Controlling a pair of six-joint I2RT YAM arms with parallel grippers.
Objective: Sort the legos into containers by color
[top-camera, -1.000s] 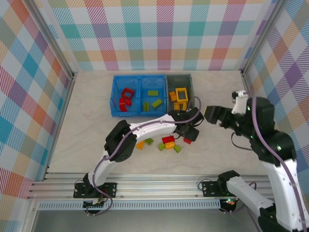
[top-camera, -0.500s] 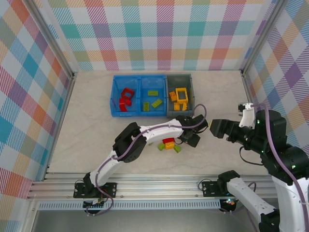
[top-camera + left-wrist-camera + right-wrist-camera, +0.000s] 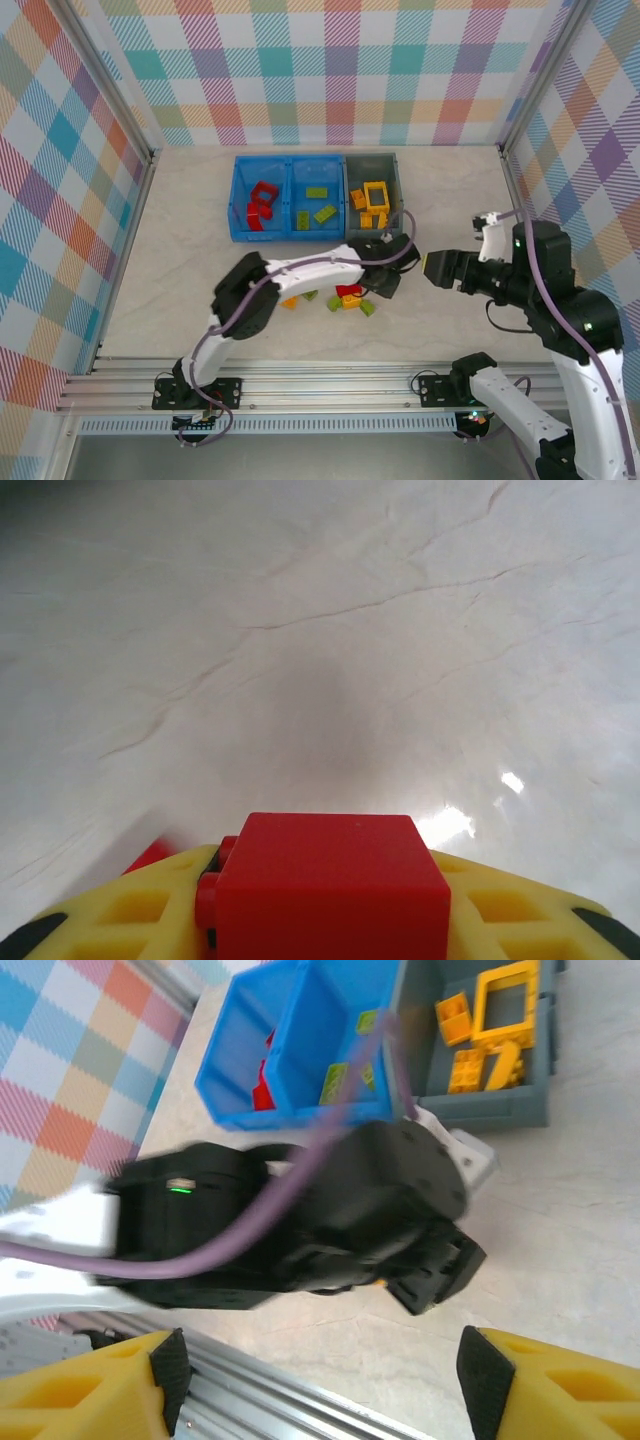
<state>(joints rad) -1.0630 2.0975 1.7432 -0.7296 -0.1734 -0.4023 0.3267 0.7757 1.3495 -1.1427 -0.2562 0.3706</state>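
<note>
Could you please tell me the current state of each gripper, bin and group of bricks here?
Left gripper: shut on a red brick.
Right gripper: open, holding nothing.
Blue bin: red bricks in left compartment, green bricks in right.
Grey bin: holds yellow-orange pieces.
Loose bricks: unsorted, lying on the table.

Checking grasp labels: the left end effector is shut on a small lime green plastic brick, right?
Not quite. The small plastic brick that the left end effector is shut on is red, not lime green. The left wrist view shows it between the yellow fingers.
</note>
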